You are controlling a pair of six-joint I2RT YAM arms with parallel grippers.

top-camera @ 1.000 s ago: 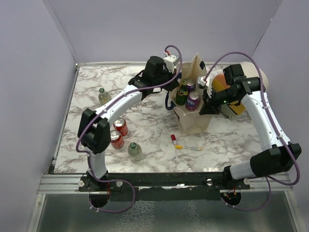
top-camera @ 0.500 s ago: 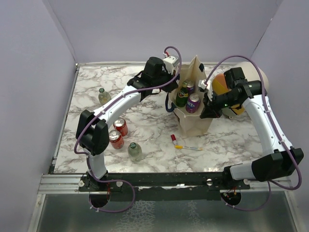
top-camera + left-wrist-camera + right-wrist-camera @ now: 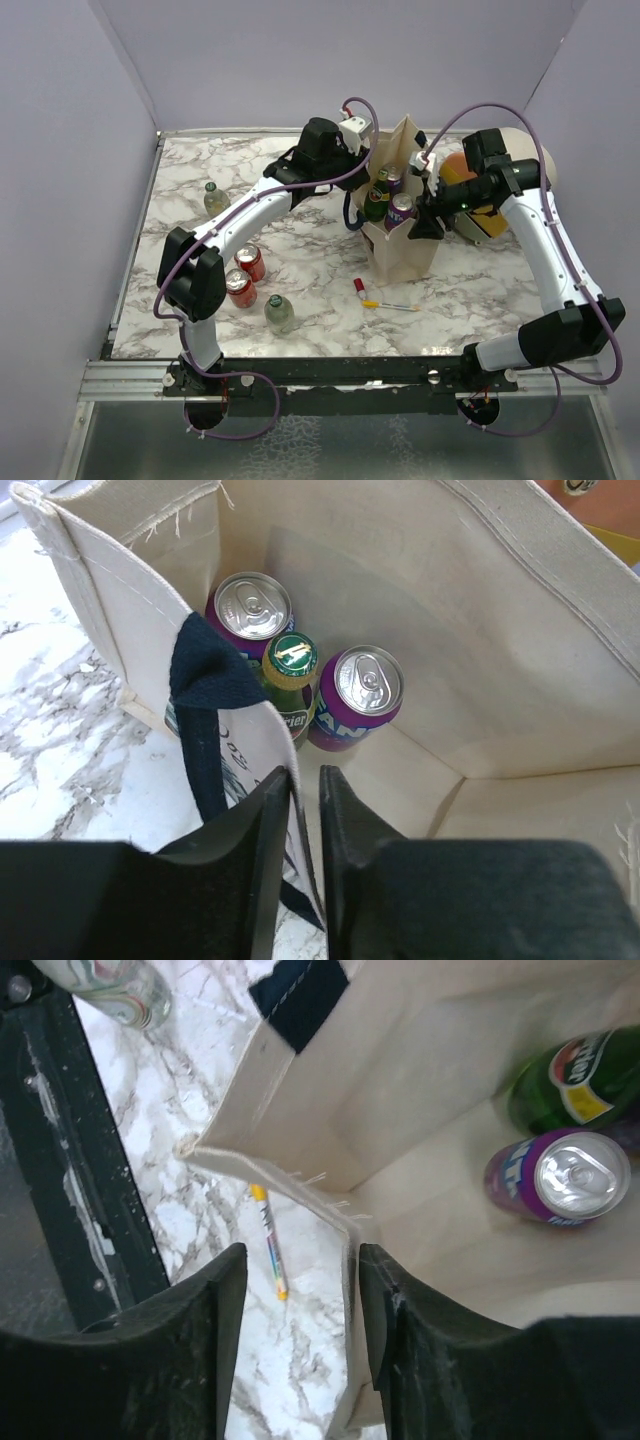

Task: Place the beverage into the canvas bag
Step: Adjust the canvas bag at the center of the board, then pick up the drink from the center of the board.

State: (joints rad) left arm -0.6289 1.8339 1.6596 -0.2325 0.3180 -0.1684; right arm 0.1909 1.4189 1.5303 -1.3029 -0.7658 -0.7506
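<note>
**Both grippers slacken at the bag's rim**

Since a second ago the right arm's wrist has edged slightly along the rim of the upright beige canvas bag, and both grippers have loosened. The bag and the drinks have stayed put.

From above, the bag stands on the marble counter with a purple can and a green glass bottle showing in its mouth. The left gripper sits at the bag's left rim and the right gripper at its right rim. Two red cans and two clear glass bottles stand well apart to the left, not yet bagged.

On the left wrist view, the left gripper's jaws are only a crack apart. They straddle the bag's wall just beside its dark navy handle, and the canvas runs up through the gap. Two purple cans and the green bottle stand together on the bag's floor.

On the right wrist view, the right gripper's jaws stand clearly apart and clamp nothing. The frayed rim of the bag passes between them, nearer one finger. A yellow-and-white pen lies on the counter below.

Holding the mouth wide looks finished, and this is the release. Next, both grippers need to lift clear of the rim without dragging the canvas, then one should reach for a drink remaining on the counter.
</note>
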